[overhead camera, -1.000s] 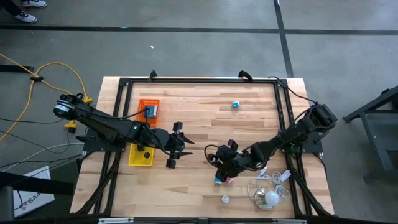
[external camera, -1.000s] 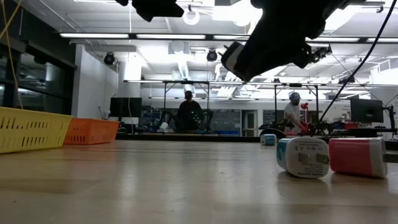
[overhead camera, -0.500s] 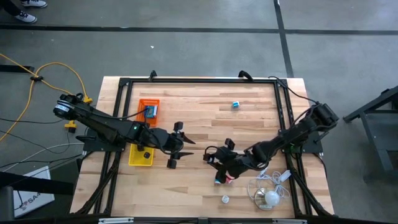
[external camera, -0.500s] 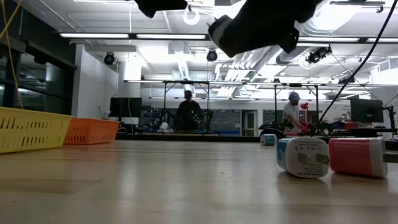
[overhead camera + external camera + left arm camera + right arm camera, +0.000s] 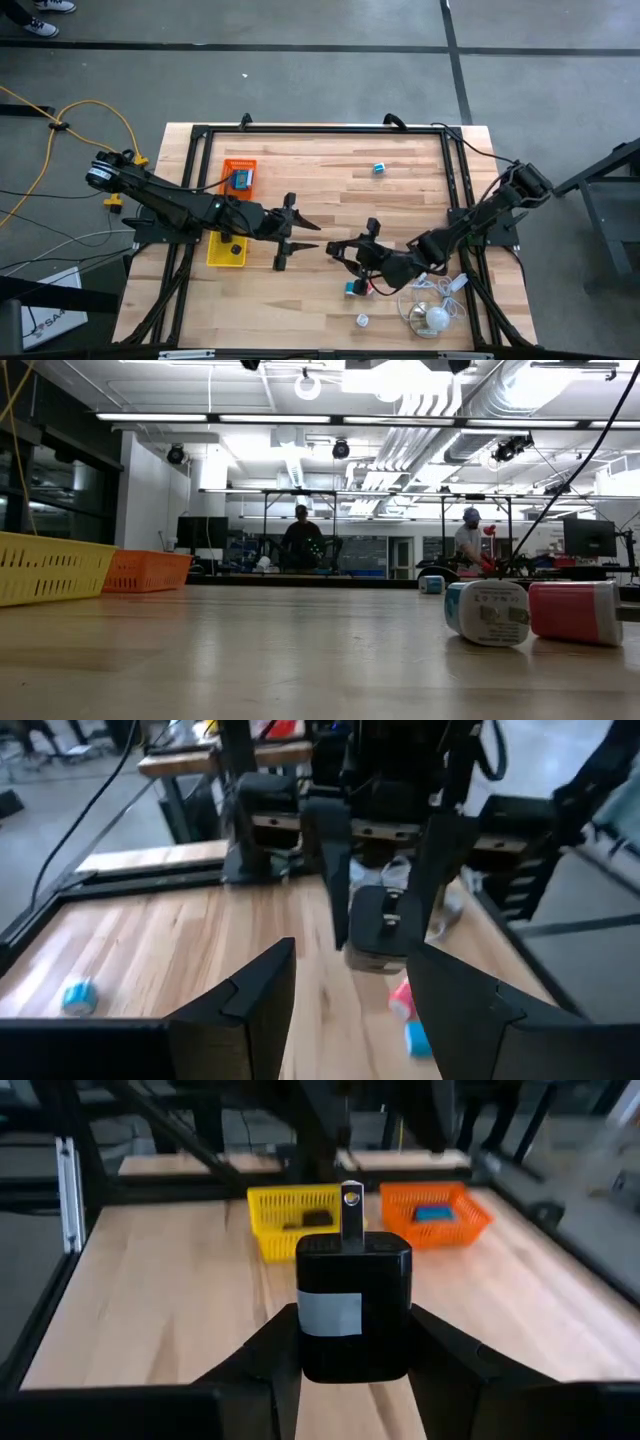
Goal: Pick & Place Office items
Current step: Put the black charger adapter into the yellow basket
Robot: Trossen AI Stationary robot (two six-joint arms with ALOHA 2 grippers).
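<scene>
Right gripper is clamping a black charger block above mid-table; its pale label shows no legible writing and a metal prong is pointing up. Left gripper is hovering nearby, fingers spread, empty. Pink block and white block are lying touching.

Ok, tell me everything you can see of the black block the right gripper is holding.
The black block looks like a plug-in charger: a glossy, rounded black plastic body with a pale grey label on its face and a metal prong standing up from its top. It sits upright between the right gripper fingers, lifted off the table, facing the yellow and orange trays.
</scene>
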